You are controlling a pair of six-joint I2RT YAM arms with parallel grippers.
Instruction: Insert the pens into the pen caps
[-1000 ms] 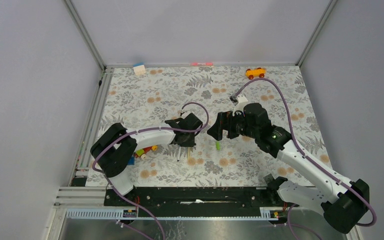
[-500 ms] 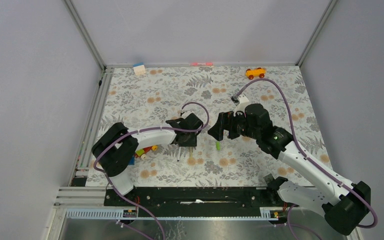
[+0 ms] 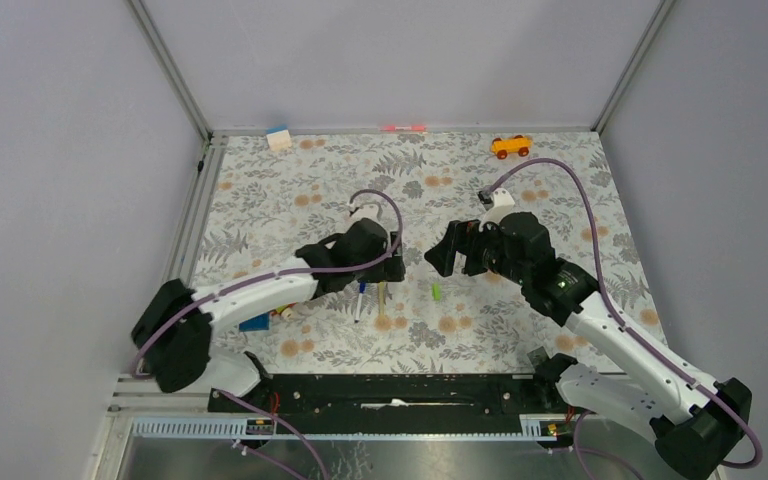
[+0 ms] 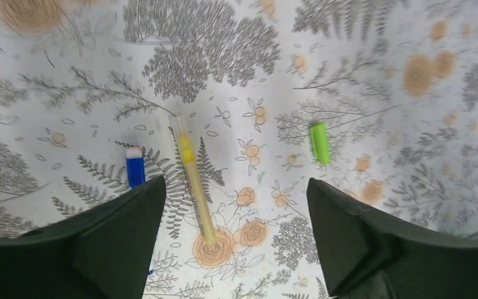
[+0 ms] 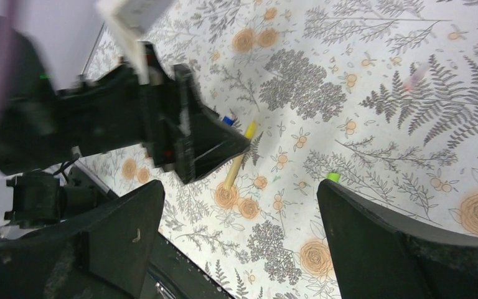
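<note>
The yellow pen lies flat on the worktop below the left jaws, which stand apart and empty; the green cap lies near. Right jaws are apart too. The pen looks light, stiff, slick (apt to roll): pinch it mid-barrel.

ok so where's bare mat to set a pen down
Bare: the far mat between the white block and the orange car, and the near strip right of the green cap. Crowded: by the left pincer, with the yellow pen, blue-tipped pen and toy bricks.
</note>
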